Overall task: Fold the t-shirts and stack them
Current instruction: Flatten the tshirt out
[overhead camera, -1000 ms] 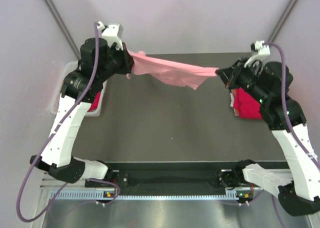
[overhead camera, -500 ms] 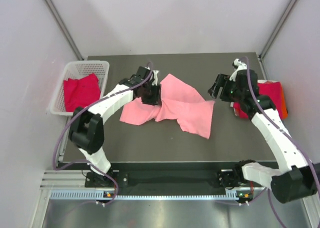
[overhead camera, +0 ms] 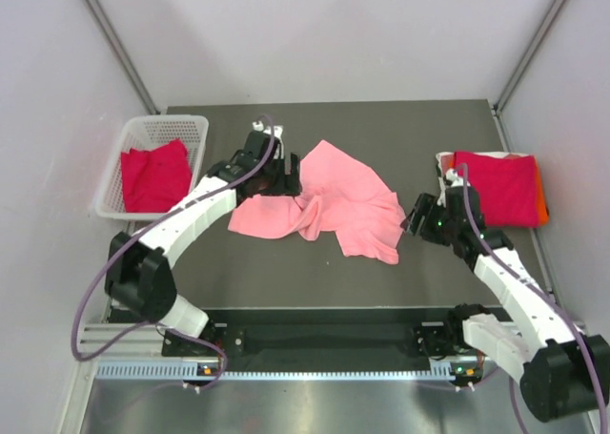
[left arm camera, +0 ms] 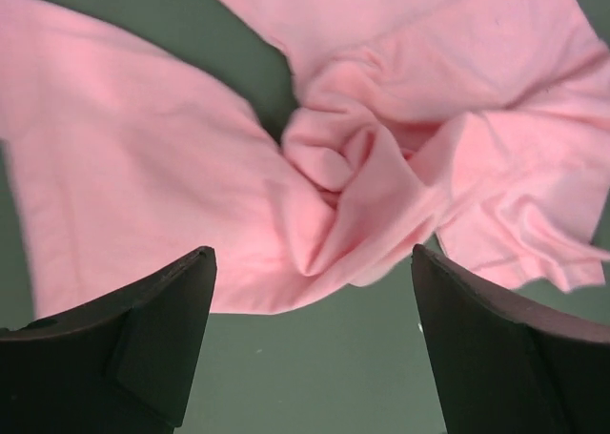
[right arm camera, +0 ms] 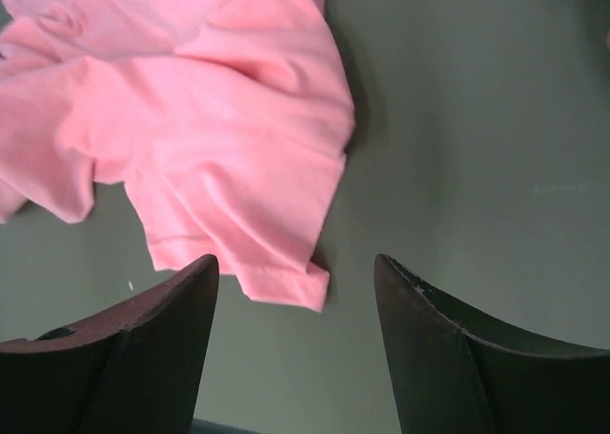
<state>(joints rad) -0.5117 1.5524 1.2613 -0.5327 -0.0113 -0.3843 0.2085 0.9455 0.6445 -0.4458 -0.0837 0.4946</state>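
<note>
Left gripper [left arm camera: 310, 358]: jaws spread, nothing held, hung just over the bunched middle of the pink shirt [left arm camera: 334, 157]; right gripper [right arm camera: 295, 348]: jaws spread, empty, pulled back to the near-right hem corner.

Change: a second ago the shirt was stretched in the air between both grippers; it is now dropped on the table [overhead camera: 286, 272] and released by both; it landed crumpled, twisted at the centre, not flat, so flattening is judged needed before any fold.

Edges: the hem corner at the right and the flat panel at the left are exposed.

Room: bare table is seen in front of and behind the shirt; the red stack [overhead camera: 496, 200] sits at the right edge, the basket [overhead camera: 152, 126] at the left, both apart from the shirt.
</note>
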